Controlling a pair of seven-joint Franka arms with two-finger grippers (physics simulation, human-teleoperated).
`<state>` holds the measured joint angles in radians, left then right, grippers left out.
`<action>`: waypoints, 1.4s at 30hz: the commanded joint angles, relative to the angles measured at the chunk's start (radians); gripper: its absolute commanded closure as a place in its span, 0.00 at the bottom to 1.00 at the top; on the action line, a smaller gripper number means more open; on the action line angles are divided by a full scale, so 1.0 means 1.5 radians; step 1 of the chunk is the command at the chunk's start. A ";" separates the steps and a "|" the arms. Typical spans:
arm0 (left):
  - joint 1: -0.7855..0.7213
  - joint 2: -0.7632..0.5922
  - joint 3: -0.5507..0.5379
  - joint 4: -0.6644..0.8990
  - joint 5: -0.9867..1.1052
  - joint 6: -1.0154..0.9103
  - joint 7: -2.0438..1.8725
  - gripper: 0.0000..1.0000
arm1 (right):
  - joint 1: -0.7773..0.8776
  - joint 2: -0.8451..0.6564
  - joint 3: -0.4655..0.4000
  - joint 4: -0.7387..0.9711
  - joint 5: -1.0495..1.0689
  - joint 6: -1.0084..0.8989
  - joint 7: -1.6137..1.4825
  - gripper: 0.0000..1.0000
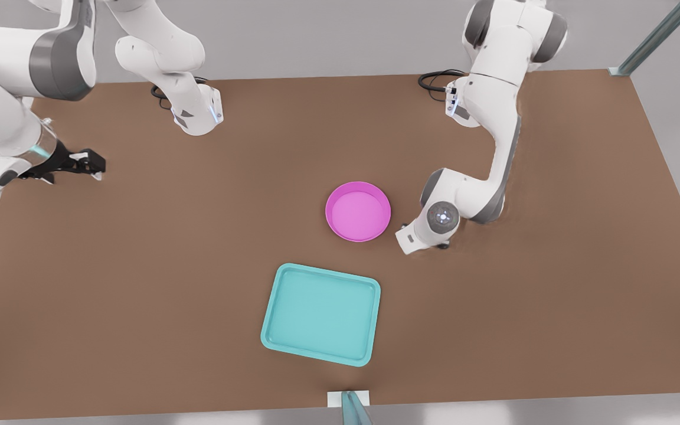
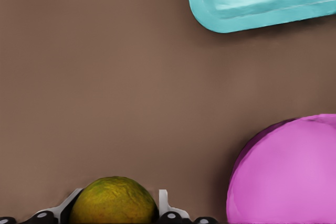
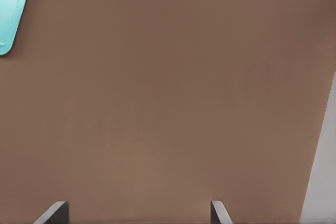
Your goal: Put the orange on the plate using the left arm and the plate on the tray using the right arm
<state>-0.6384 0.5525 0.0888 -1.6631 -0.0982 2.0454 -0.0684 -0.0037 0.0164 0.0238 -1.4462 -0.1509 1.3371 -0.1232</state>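
Nearby, plate (image 2: 294, 177) beside left hand (image 2: 116, 214) (orange (image 2: 114, 201) between fingers).

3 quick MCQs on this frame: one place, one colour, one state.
1. Where is the small yellow-orange bumpy round orange?
A. On the plate
B. Between the left gripper's fingers
C. On the tray

2. What colour is the rectangular tray with rounded corners?
A. Light teal
B. Red
C. Black

3. What state is the round pink shallow plate in?
A. Empty, on the brown table
B. Sitting on the tray
C. Held up by the right gripper

Answers:
1 B: the left wrist view shows the orange flanked by the fingers of the left gripper.
2 A: the tray is teal.
3 A: the plate lies bare on the table, apart from the tray; the right gripper waits open at the front view's left.
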 commanded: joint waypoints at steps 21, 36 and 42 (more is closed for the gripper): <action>-0.079 -0.189 0.348 0.188 0.036 -0.601 -0.030 0.00 | 0.222 0.153 0.010 -0.269 0.305 0.400 0.176 0.00; 0.327 -0.233 -0.055 0.201 0.073 -0.514 0.049 0.00 | 0.385 0.349 0.031 -0.249 0.434 0.682 0.283 0.00; 0.328 -0.235 -0.049 0.202 0.073 -0.525 0.049 0.00 | 0.403 0.378 0.043 -0.243 0.434 0.695 0.280 0.00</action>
<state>-0.1443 0.2011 0.0148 -1.3611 0.0098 1.2786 -0.1586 0.5980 0.5810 0.0870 -1.8122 0.4939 2.3389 0.1866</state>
